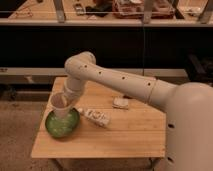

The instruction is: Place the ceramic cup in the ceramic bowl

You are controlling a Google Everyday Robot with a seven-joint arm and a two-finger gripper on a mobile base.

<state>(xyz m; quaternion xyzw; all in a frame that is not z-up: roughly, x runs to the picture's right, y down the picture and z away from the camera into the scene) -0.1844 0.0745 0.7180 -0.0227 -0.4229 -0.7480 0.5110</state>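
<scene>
The white ceramic cup [60,104] hangs tilted just above the green ceramic bowl [62,125], over its far rim. The bowl sits at the front left of the wooden table [125,140]. My gripper [68,98] is at the end of the white arm that reaches in from the right. It is shut on the cup's right side and is mostly hidden behind the cup and wrist.
A white patterned bottle [95,117] lies on its side on the table just right of the bowl. A small white object [120,103] lies further right. A dark counter and shelving [110,45] run behind the table. My own body fills the right edge.
</scene>
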